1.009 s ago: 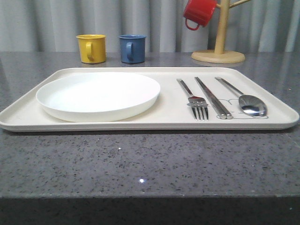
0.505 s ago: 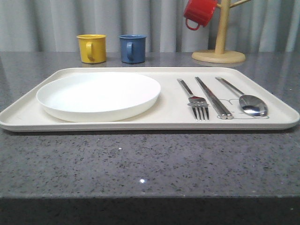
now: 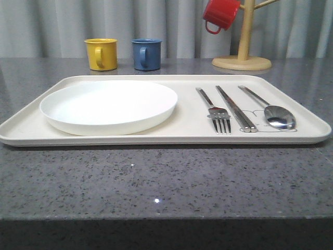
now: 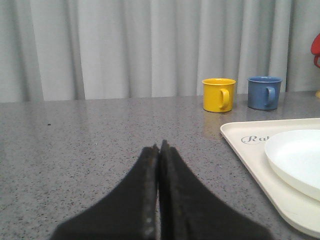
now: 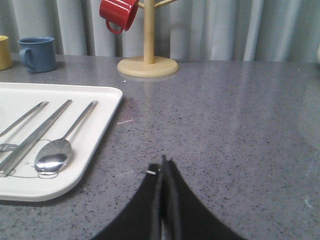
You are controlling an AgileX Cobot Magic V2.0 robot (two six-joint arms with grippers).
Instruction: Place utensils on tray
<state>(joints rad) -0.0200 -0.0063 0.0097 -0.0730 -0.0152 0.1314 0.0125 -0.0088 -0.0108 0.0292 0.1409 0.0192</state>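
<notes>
The cream tray [image 3: 31, 127] lies across the grey table. On its left half rests the round white plate [image 3: 109, 105]. On its right half lie the fork [image 3: 214, 110], the chopsticks [image 3: 235, 108] and the spoon [image 3: 270, 110], side by side. My left gripper [image 4: 159, 148] is shut on nothing, low over bare table beside the tray's [image 4: 250, 160] left edge and the plate [image 4: 295, 159]. My right gripper [image 5: 164, 161] is shut and empty over the table, off the tray's [image 5: 95, 155] right edge, near the spoon [image 5: 55, 157] and chopsticks [image 5: 35, 136].
A yellow mug [image 3: 101, 53] and a blue mug [image 3: 146, 53] stand behind the tray. At the back right a wooden mug tree [image 3: 243, 49] holds a red mug [image 3: 220, 14]. A grey curtain closes the back. The table's front edge runs near the camera.
</notes>
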